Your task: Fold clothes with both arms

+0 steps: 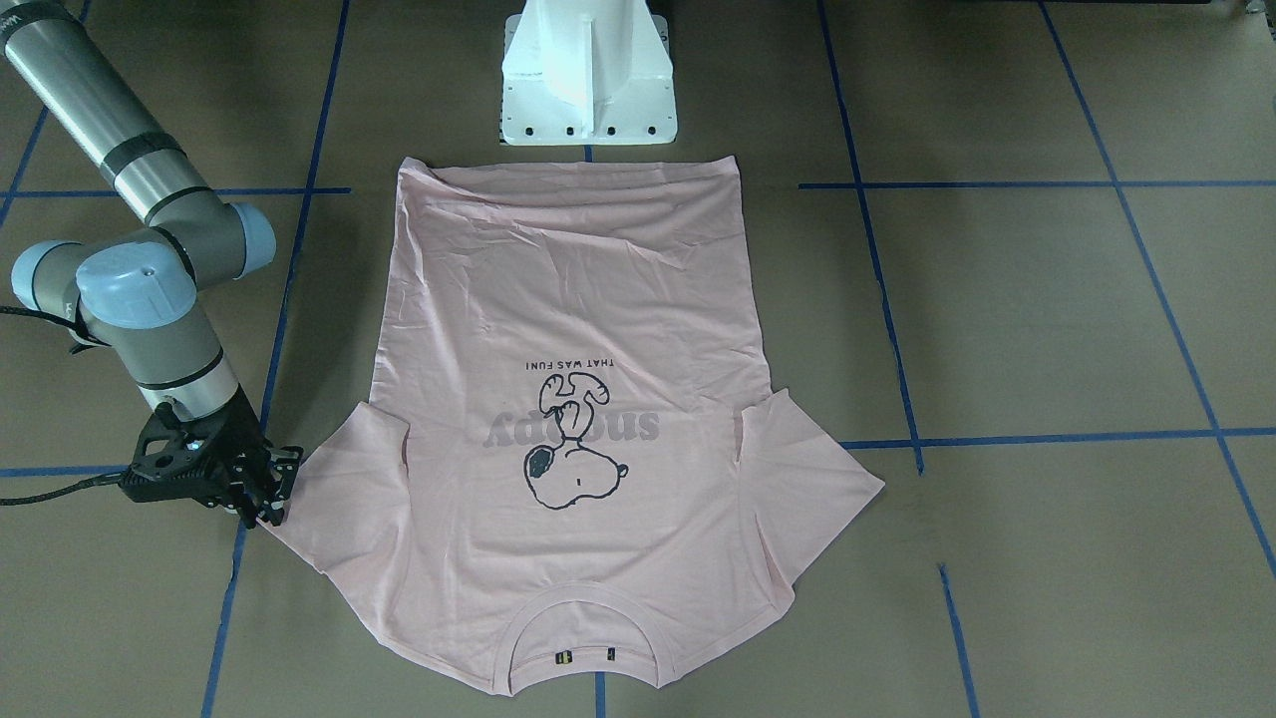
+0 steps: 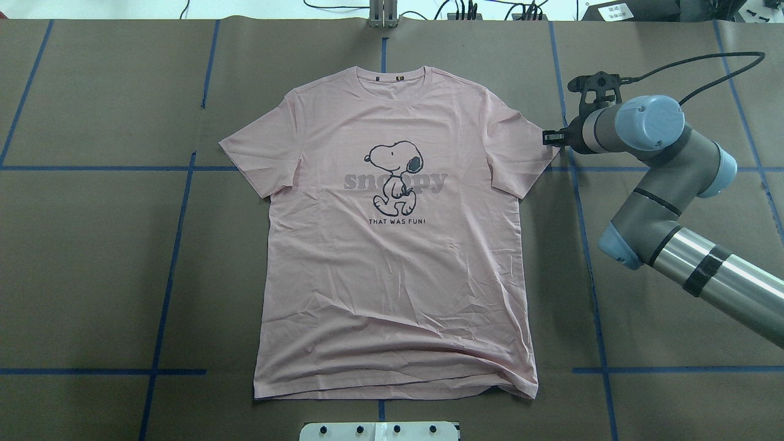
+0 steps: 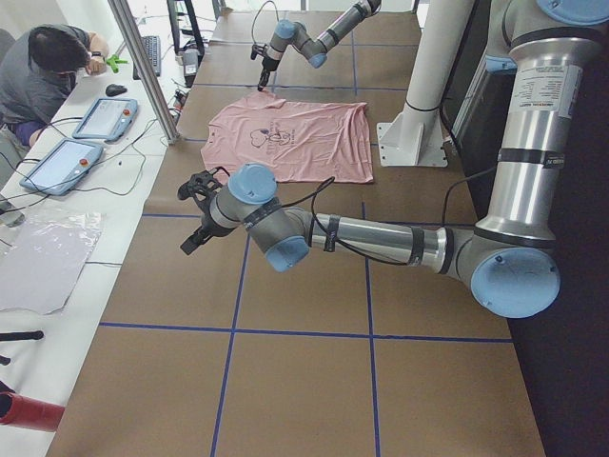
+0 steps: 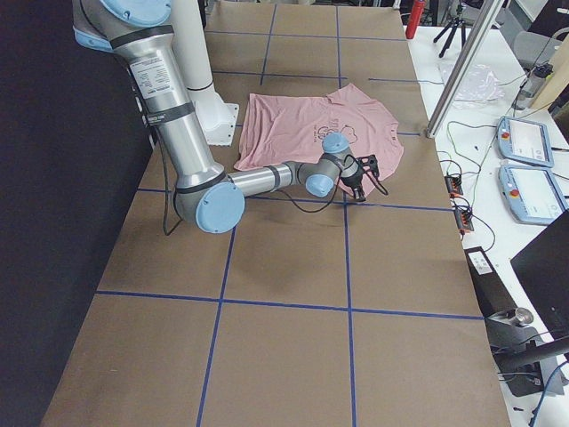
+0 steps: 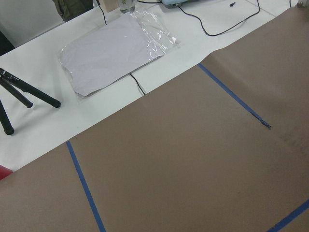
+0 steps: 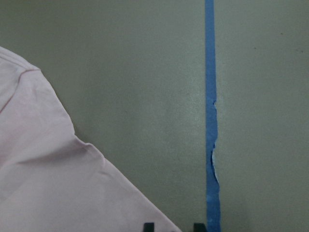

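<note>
So, T-shirt (image 2: 392, 275): I see it lying flat on the table (image 2: 92, 275), print up. In the overhead view the neck is at 12 o'clock and the hem at 6 o'clock.
Right gripper (image 2: 547, 138): at 3 o'clock of the shirt, low at the sleeve tip. Its 2 fingertips (image 6: 148, 226) stand a little apart, the sleeve corner reaches toward the gap, and I see nothing clamped.
Left gripper (image 3: 197, 211): well apart from the shirt, over the brown table; I cannot tell if it is open or closed.
</note>
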`<action>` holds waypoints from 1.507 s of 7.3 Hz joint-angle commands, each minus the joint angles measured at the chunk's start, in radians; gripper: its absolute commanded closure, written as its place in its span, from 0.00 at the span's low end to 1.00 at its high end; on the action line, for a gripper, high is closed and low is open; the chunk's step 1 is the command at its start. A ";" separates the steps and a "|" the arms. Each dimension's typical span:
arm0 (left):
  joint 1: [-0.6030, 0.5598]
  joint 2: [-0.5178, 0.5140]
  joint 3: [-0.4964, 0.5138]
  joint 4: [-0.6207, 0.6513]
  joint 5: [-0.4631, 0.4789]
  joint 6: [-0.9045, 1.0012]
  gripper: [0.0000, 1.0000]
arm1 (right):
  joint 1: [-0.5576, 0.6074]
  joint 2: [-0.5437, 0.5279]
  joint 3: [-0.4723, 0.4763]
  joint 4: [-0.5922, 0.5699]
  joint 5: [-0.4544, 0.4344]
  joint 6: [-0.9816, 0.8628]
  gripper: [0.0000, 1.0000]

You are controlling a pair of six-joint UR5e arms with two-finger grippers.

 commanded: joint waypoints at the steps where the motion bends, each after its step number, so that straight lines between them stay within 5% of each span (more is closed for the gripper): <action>1: 0.000 0.000 0.000 0.000 0.001 0.000 0.00 | 0.001 0.011 0.008 -0.011 0.000 0.003 1.00; 4: 0.000 0.000 0.001 0.001 -0.001 0.000 0.00 | -0.043 0.122 0.196 -0.427 -0.080 0.136 1.00; 7: 0.000 0.000 0.003 0.002 0.001 0.000 0.00 | -0.179 0.363 0.018 -0.509 -0.245 0.337 1.00; 8: 0.000 0.000 0.001 0.002 0.000 0.000 0.00 | -0.187 0.379 -0.012 -0.508 -0.256 0.327 0.82; 9: 0.000 0.002 0.001 0.003 0.001 0.000 0.00 | -0.199 0.384 -0.017 -0.508 -0.263 0.322 0.01; 11: 0.002 0.000 0.003 0.005 0.001 -0.009 0.00 | -0.192 0.434 -0.011 -0.526 -0.236 0.238 0.00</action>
